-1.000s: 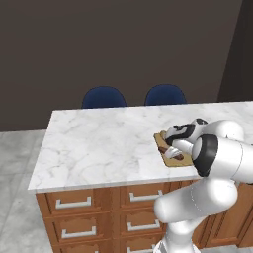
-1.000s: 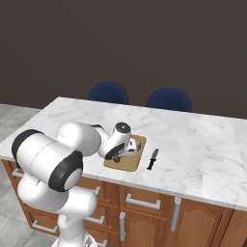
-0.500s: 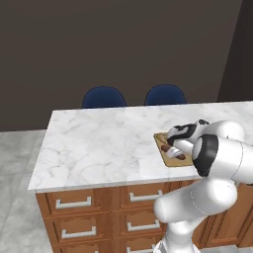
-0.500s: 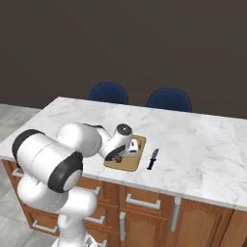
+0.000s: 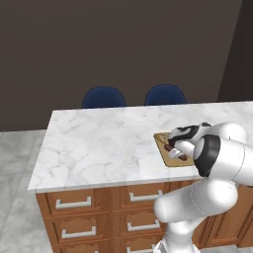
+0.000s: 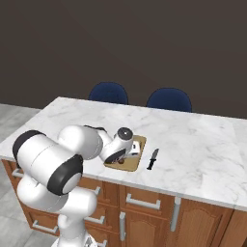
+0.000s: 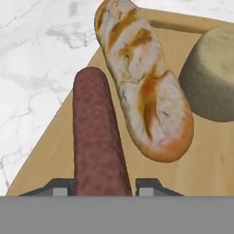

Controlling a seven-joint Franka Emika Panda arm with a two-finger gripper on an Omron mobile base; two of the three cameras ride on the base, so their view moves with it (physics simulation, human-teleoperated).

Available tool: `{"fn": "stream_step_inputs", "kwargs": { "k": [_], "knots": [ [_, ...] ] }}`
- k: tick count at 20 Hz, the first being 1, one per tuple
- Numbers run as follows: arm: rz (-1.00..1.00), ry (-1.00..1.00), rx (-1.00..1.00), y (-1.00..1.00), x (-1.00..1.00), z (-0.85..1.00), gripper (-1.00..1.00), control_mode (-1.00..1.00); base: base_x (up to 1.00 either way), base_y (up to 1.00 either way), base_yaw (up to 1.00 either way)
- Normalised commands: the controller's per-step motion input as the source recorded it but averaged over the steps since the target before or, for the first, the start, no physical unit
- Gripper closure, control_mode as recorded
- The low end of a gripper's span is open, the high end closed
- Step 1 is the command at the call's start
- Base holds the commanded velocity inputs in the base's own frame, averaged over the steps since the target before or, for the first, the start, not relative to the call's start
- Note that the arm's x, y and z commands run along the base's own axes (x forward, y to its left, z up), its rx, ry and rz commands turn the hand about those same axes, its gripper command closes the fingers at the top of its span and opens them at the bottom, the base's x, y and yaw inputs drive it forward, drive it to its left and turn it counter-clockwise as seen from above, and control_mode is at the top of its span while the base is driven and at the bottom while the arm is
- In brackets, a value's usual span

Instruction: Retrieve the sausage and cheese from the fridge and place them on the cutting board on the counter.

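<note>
The sausage, a dark reddish-brown cylinder, lies along the left part of the tan cutting board, and my gripper is shut on its near end. The pale cheese sits on the board at the right. From the left base view, the gripper is low over the board with the sausage under it. From the right base view, the gripper rests on the board near the counter's front edge, with the cheese just behind it.
A tan speckled bread loaf lies on the board between sausage and cheese, close beside both. A thin black knife lies on the marble right of the board. Two blue chairs stand behind the counter.
The hand has stayed low over the board with the sausage in its jaws; I see no clear movement of anything else.
</note>
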Motion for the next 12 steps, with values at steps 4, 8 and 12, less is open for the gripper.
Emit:
{"fn": "stream_step_inputs", "kwargs": {
  "k": [4,8,12],
  "knots": [
    [-0.01,-0.01,0.00,-0.01,0.00,-0.08,-1.00,-1.00,0.00,0.00,0.00],
    [0.00,0.00,0.00,-0.02,0.00,-0.04,-1.00,-1.00,0.00,0.00,0.00],
    [0.00,0.00,0.00,-0.04,0.00,0.00,-1.00,-1.00,0.00,0.00,0.00]
  ]
}}
